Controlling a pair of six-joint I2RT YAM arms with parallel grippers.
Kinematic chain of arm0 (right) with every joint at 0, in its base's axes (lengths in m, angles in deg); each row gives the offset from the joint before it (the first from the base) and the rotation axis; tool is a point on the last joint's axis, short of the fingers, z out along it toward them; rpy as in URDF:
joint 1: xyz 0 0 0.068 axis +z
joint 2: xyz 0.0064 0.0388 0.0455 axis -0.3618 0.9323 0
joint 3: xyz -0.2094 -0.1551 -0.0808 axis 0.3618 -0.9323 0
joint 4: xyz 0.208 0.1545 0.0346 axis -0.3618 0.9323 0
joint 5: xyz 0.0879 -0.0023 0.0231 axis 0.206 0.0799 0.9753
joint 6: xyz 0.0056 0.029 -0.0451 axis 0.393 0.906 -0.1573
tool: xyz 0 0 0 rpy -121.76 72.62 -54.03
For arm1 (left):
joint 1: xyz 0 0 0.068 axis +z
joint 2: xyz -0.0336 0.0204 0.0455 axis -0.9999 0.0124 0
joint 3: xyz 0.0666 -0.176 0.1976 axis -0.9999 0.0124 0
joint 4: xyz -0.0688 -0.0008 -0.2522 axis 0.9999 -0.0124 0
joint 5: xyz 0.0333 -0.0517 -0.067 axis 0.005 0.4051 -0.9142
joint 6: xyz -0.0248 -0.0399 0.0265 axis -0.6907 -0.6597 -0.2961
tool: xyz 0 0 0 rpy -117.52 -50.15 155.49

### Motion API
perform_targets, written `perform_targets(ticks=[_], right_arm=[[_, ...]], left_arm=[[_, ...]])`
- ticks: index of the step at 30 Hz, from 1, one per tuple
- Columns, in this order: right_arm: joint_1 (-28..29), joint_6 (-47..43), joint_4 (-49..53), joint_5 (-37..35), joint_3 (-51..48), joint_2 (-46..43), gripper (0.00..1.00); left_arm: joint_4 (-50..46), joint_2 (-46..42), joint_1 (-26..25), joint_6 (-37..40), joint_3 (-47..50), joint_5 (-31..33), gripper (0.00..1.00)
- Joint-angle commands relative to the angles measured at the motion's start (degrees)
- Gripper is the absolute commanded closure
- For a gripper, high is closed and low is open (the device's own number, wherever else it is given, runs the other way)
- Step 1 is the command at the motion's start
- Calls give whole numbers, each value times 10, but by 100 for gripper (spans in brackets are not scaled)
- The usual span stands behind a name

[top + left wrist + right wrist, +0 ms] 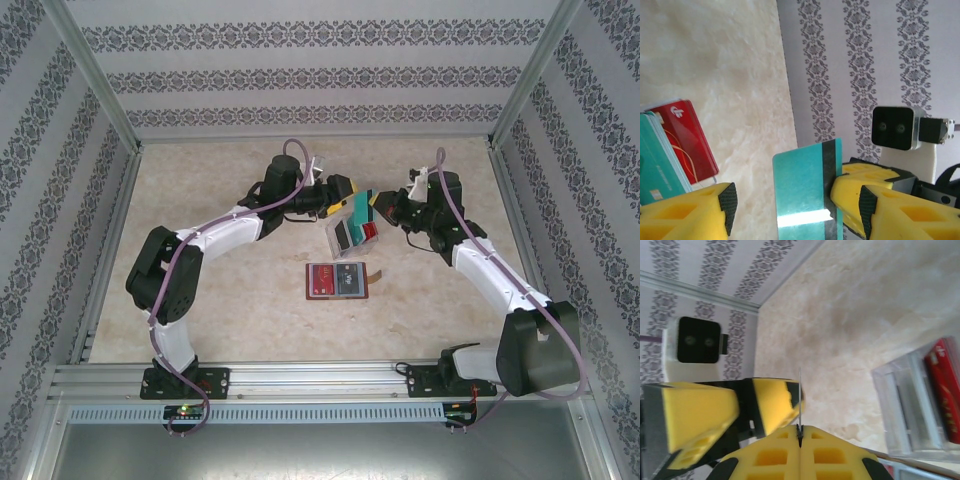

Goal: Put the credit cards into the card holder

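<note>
1. The table (200, 200) is a pale, marbled surface with patterned walls on three sides.
2. The left arm (215, 235) reaches from 7 o'clock toward the middle. The left gripper (350, 200) sits at 12 o'clock of the tray, with its jaws standing apart on either side of the raised card and not clamping it.
3. The right arm (490, 270) reaches in from 4 o'clock. The right gripper (378, 205) faces the left one, almost nose to nose, and its jaws are pressed tight on one edge of that card.
4. The wallet (337, 281) lies opened flat at 6 o'clock of the tray, just beside it and apart from both grippers.
5. The tray (345, 238) is clear plastic and sits directly under the two grippers.
6. The teal card (800, 190) is held above the tray, with its dark stripe next to the right gripper's fingers.
7. The red card (945, 390) stands in the tray, and a second teal card (657, 170) leans beside it.
</note>
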State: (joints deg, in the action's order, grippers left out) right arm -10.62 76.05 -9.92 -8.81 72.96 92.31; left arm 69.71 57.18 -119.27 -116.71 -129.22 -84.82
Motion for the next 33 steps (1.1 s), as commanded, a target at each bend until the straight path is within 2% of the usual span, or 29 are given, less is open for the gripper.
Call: perform_targets(ticks=[1,3,6,12,16,20,22,29,31,32,33], right_arm=[[-7,36,-64,46,-4,-10,100],[-8,48,-83,60,-5,-3,100],[-8,51,-89,65,-5,5,100],[-15,54,-91,78,-8,13,99],[-26,46,-94,120,-12,16,94],[-36,39,-101,175,-11,19,86],[-38,40,-107,195,-9,23,85],[-38,39,-117,233,-12,36,93],[-38,33,-113,235,-18,36,97],[-39,25,-104,233,-21,34,99],[-41,15,-89,226,-26,29,100]], left_arm=[[64,21,0,-30,-16,-45,37],[100,25,-1,-52,-13,-57,43],[125,25,-1,-62,-13,-73,56],[124,11,0,-60,-2,-71,88],[113,6,2,-47,-1,-74,98],[122,7,2,-47,0,-82,99],[126,10,1,-46,-2,-86,99],[128,21,1,-49,-7,-100,94],[122,21,1,-47,-3,-97,87],[119,18,3,-46,2,-95,81],[110,14,3,-43,11,-88,67]])
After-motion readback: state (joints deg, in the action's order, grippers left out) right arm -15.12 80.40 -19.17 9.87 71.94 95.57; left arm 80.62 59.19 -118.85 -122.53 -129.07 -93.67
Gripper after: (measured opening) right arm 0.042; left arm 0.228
